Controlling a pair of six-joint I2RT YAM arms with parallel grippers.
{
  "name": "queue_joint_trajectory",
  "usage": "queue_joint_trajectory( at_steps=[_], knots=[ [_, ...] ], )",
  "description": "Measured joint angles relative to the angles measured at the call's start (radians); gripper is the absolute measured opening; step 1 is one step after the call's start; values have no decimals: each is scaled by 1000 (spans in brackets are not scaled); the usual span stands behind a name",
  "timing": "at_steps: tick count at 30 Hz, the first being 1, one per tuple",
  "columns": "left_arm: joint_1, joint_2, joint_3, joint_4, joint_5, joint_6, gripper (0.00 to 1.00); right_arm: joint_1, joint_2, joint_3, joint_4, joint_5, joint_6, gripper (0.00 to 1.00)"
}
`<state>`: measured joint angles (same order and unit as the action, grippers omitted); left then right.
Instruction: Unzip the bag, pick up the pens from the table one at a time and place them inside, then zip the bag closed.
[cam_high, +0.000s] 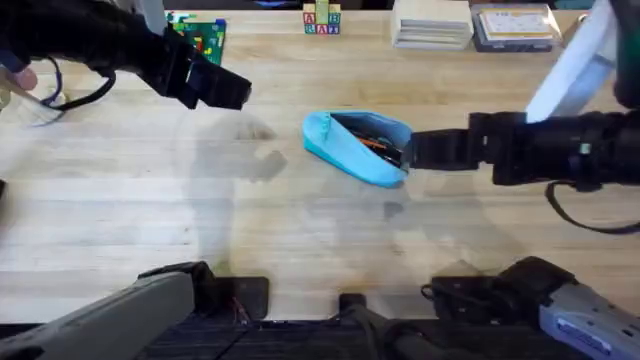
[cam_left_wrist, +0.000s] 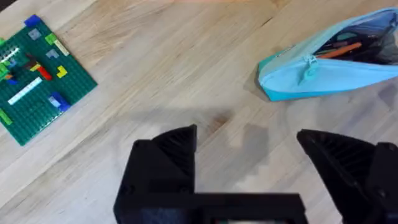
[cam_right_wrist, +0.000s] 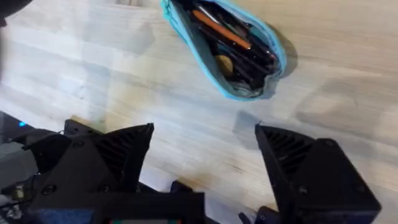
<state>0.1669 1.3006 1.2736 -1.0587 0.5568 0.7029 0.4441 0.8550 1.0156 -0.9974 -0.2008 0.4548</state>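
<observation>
Mid-worktop (cam_high: 150, 200), the bag (cam_high: 355, 147) lies on its side, unzipped, mouth gaping toward the right arm. Pens (cam_right_wrist: 224, 32) are inside: an orange one plus several dark ones. I see no loose pens on the wood around it, so loading looks finished and zipping is what's left. Right gripper (cam_high: 412, 150) is moving high up near the bag's open end, fingers spread wide, holding nothing. Left gripper (cam_high: 225, 90) hangs well apart, toward the far left, also wide open and empty. Zipper pull (cam_left_wrist: 308, 65) sits at the closed end, facing the left arm, likely its grab point.
</observation>
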Motion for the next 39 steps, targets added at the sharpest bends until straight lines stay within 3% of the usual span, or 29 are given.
queue_joint_trajectory(
  at_steps=[10,17,26,39],
  knots=[
    [0,0,0,0,0,0,993,250,174,129,4,186,158,997],
    [0,0,0,0,0,0,993,358,313,197,7,271,277,997],
    [0,0,0,0,0,0,993,436,423,239,10,343,436,997],
    [0,0,0,0,0,0,994,467,435,245,10,394,561,998]
  ],
)
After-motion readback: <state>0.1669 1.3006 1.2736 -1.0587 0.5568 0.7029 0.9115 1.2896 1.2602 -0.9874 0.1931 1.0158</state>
